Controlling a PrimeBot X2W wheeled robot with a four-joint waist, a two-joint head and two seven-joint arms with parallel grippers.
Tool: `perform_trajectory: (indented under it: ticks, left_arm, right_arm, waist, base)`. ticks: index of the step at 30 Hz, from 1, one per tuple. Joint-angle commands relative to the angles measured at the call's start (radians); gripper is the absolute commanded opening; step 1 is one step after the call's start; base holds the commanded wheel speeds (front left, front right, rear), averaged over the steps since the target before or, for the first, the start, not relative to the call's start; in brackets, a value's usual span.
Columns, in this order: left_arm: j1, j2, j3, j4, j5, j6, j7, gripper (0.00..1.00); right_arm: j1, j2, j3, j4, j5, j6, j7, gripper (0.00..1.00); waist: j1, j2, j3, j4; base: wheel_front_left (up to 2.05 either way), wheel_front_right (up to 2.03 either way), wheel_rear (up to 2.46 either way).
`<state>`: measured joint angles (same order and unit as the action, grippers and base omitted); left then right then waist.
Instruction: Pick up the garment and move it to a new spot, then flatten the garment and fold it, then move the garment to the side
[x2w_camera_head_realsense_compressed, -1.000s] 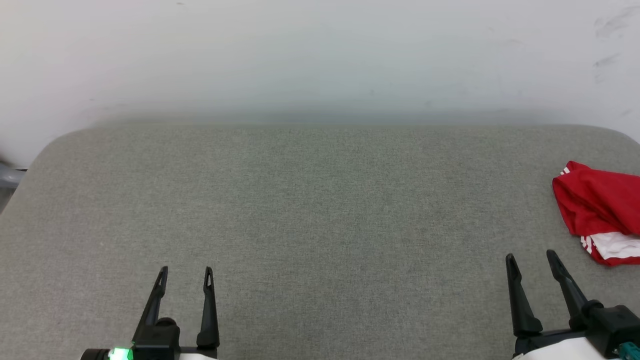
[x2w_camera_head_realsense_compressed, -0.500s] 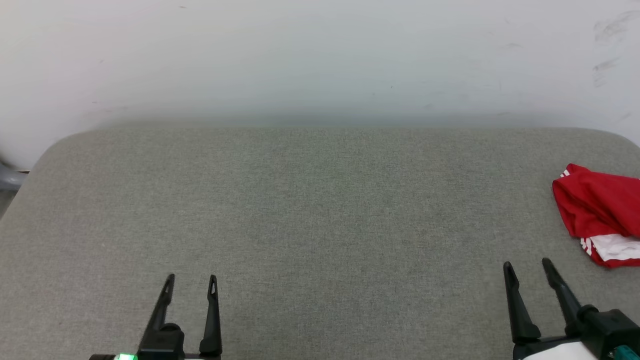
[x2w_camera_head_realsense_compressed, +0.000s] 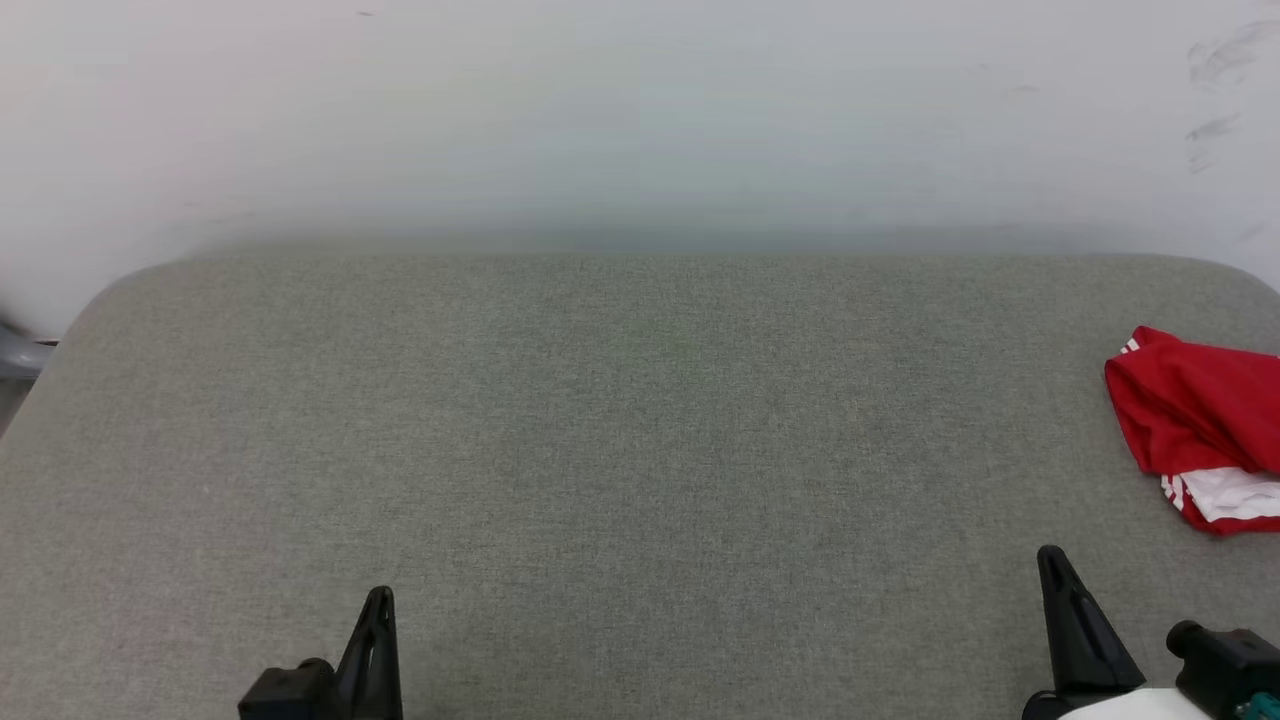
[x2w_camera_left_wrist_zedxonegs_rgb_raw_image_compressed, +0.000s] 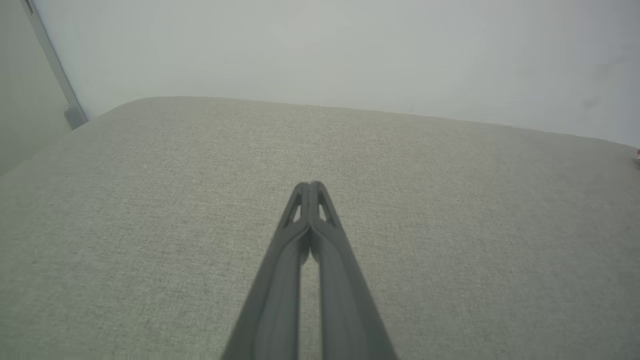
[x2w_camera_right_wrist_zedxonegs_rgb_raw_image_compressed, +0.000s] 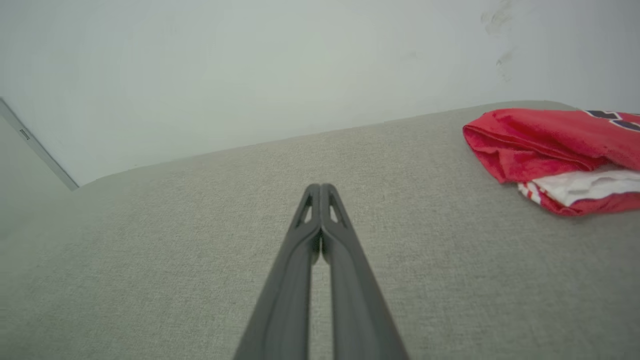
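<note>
The left gripper (x2w_camera_head_realsense_compressed: 380, 600) sits at the lower left of the head view with its two dark fingers pressed together into one point and nothing between them. The left wrist view agrees: the fingers (x2w_camera_left_wrist_zedxonegs_rgb_raw_image_compressed: 277, 285) meet at their tips over bare cloth. The right gripper (x2w_camera_head_realsense_compressed: 1052, 558), at the lower right, is likewise closed tight and empty, its fingers (x2w_camera_right_wrist_zedxonegs_rgb_raw_image_compressed: 350, 290) touching tip to tip in the right wrist view, with the pale forearm (x2w_camera_head_realsense_compressed: 1120, 705) behind it at the bottom edge. Both are over the padded surface (x2w_camera_head_realsense_compressed: 640, 430) — a wide grey woven top with rounded far corners that runs up to a plain white wall (x2w_camera_head_realsense_compressed: 640, 120). The tips hang well above the cloth. The garment (x2w_camera_head_realsense_compressed: 1190, 410) lies bunched at the right edge of that surface, cut off by the frame. It is farther from the robot than the right gripper, off to that gripper's right and apart from its fingertips. It is a crumpled red heap with a white sleeve part and red-and-white striped trim showing on its near side. In the right wrist view a bit of dark lettering (x2w_camera_right_wrist_zedxonegs_rgb_raw_image_compressed: 607, 117) shows on top of the heap. The left gripper is well apart from it, across the surface. Faint dark scuffs (x2w_camera_head_realsense_compressed: 1215, 125) mark the wall above the garment, and a grey metal piece (x2w_camera_head_realsense_compressed: 18, 352) shows at the far left, beside the surface's corner.
</note>
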<state>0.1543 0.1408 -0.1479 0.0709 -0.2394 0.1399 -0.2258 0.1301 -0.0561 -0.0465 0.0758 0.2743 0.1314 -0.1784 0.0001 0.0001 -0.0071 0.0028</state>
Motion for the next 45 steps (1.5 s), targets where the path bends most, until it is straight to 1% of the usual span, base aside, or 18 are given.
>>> perform_trajectory:
  ticks: [1, 18, 19, 32, 45]
  left_arm:
    - [-0.030, 0.002, 0.011, -0.008, -0.048, -0.009, 0.005, 0.00]
    - [-0.088, -0.002, 0.045, 0.042, -0.371, -0.072, 0.063, 0.00]
    - [-0.098, -0.003, 0.051, 0.049, -0.422, -0.082, 0.073, 0.00]
    - [-0.131, -0.009, 0.078, 0.070, -0.620, -0.119, 0.113, 0.00]
    - [-0.158, -0.017, 0.105, 0.091, -0.791, -0.152, 0.152, 0.00]
  right_arm:
    - [-0.029, -0.008, 0.001, -0.008, 0.047, 0.000, 0.006, 0.00]
    - [-0.079, -0.020, 0.004, 0.032, 0.359, 0.000, 0.056, 0.00]
    - [-0.088, -0.021, 0.004, 0.038, 0.407, 0.000, 0.065, 0.00]
    - [-0.118, -0.025, 0.001, 0.062, 0.599, 0.000, 0.101, 0.00]
    - [-0.145, -0.026, -0.004, 0.084, 0.763, 0.000, 0.134, 0.00]
  waist:
    - [0.0000, -0.0001, 0.000, 0.000]
    - [0.0000, -0.0001, 0.002, 0.000]
    - [0.0000, -0.0001, 0.002, 0.000]
    - [0.0000, -0.0001, 0.003, -0.001]
    - [0.0000, -0.0001, 0.004, -0.001]
  base:
    - [0.00, 0.00, 0.00]
    - [0.00, 0.00, 0.00]
    - [0.00, 0.00, 0.00]
    - [0.00, 0.00, 0.00]
    - [0.00, 0.00, 0.00]
